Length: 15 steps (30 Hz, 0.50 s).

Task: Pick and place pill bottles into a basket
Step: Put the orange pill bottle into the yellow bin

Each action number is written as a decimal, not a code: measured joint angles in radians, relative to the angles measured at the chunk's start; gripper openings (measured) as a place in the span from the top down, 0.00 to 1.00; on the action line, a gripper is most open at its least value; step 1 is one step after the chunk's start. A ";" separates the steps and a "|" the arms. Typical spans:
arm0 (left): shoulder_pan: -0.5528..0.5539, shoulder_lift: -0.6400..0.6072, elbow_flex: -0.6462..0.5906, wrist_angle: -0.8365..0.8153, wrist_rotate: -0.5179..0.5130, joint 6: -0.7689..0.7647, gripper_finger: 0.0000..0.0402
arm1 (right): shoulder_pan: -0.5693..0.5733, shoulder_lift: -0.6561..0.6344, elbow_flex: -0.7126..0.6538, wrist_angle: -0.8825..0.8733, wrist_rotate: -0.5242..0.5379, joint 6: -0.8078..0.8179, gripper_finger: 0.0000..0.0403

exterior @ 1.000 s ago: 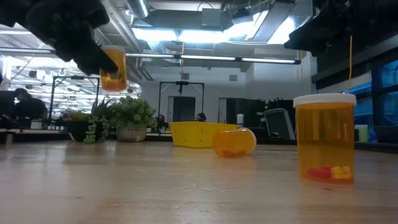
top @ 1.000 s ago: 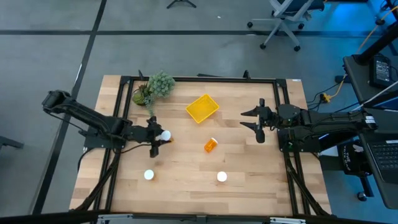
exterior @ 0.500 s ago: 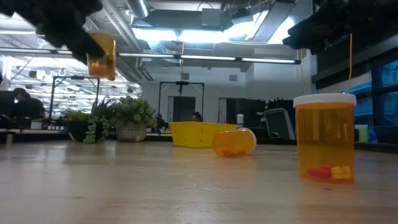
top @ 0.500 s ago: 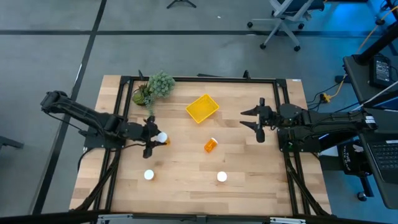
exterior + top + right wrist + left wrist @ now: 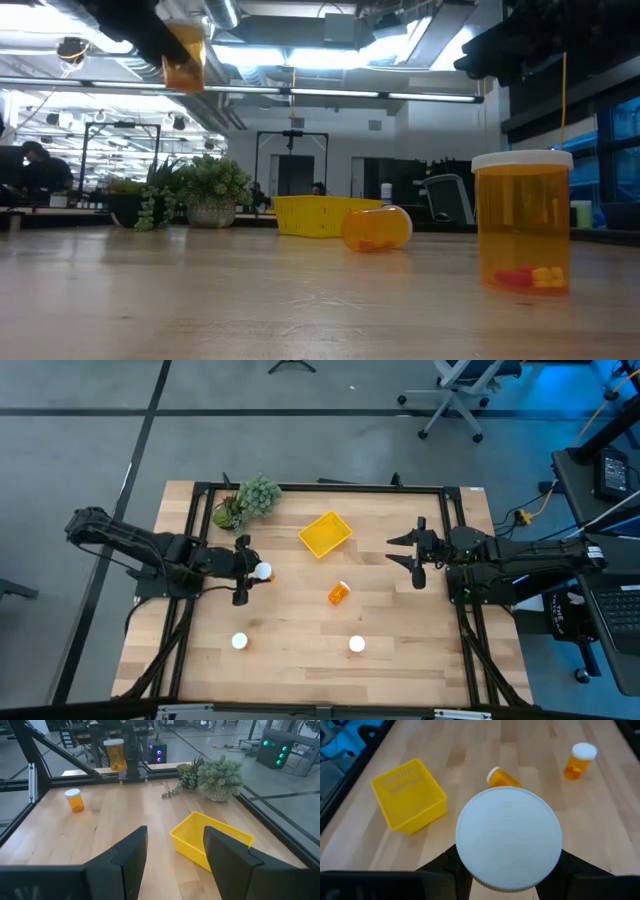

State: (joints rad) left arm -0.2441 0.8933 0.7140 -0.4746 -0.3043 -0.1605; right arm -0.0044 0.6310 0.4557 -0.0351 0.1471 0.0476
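My left gripper (image 5: 247,572) is shut on an orange pill bottle with a white cap (image 5: 263,571), held high above the table's left half; the bottle also shows in the low view (image 5: 183,55). The yellow basket (image 5: 325,533) stands farther toward the back centre. One bottle (image 5: 340,593) lies on its side at the centre. Two bottles stand upright on their bases near the front, one (image 5: 240,642) to the left and one (image 5: 357,644) to the right. My right gripper (image 5: 398,552) hovers open and empty at the right. My left gripper pinches the bottle's orange body just below the white cap (image 5: 509,837), one finger (image 5: 447,867) on each side. The fingers come slanting down from the table's left. The bottle is held tilted, lifted clear of the table.
A green leafy plant (image 5: 250,498) in a pot stands at the back left, beside the basket. A black frame (image 5: 320,486) runs around the table's edges. Bare wood lies between the bottles and the basket.
My left gripper has gone up with the pill bottle, which is now clearly higher above the table. The bottle tipped a little on the way.
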 joint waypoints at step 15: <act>0.103 0.069 0.005 0.081 -0.203 -0.039 0.60 | 0.000 0.071 -0.001 0.029 0.001 -0.007 0.51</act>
State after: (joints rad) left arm -0.1411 0.9622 0.7193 -0.3940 -0.5074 -0.1994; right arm -0.0044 0.7020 0.4549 -0.0060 0.1485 0.0406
